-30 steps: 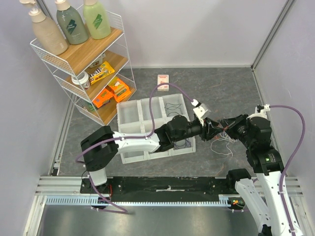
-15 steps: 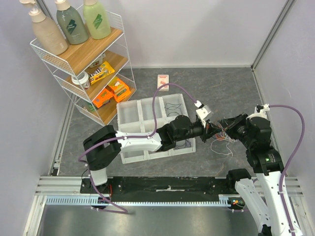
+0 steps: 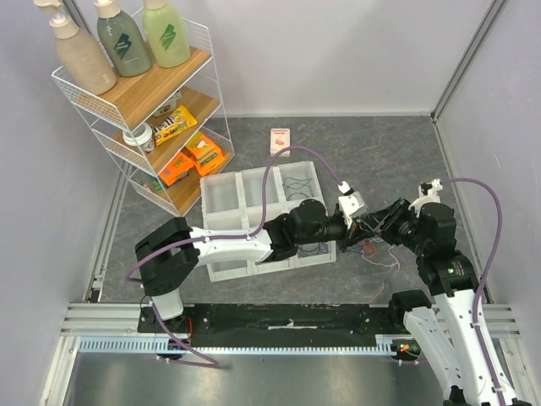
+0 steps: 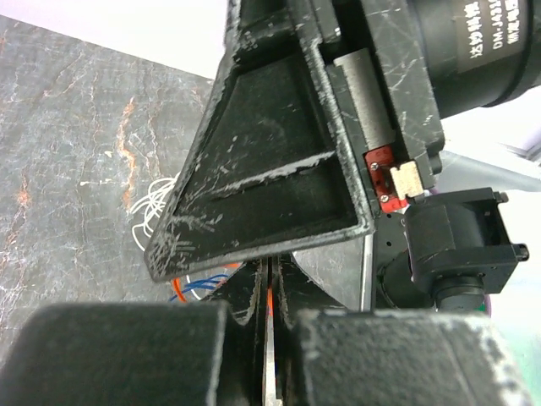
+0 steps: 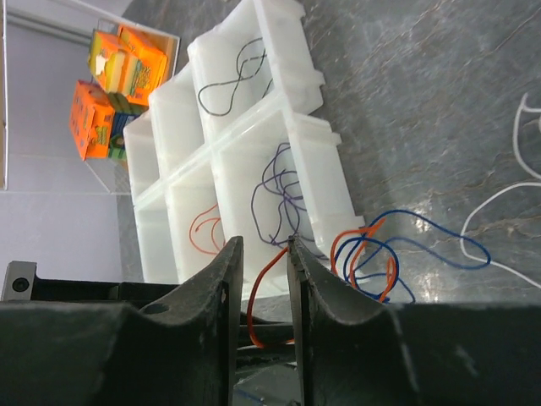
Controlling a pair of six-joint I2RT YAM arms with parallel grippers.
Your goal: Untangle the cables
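Observation:
My left gripper (image 3: 361,227) is shut on an orange cable (image 4: 270,298), a thin strip of it showing between the closed jaws (image 4: 270,269). My right gripper (image 3: 379,225) faces it, tip to tip, just right of the white tray (image 3: 221,196). Its jaws (image 5: 260,247) stand a little apart, and the orange cable (image 5: 264,283) loops loosely between them. A tangle of orange and blue cables (image 5: 378,252) lies on the floor beside the tray (image 3: 367,248). A white cable (image 5: 507,199) lies further right.
The tray's (image 5: 279,34) compartments hold a black cable (image 5: 230,80), a purple cable (image 5: 283,188) and an orange cable (image 5: 203,230). A wire shelf (image 3: 139,89) with bottles and snacks stands at the back left. A small box (image 3: 280,139) lies behind the tray.
Both grippers have moved slightly nearer the front, still tip to tip. The right wrist has turned and shifted left. The orange and blue tangle now shows below the grippers.

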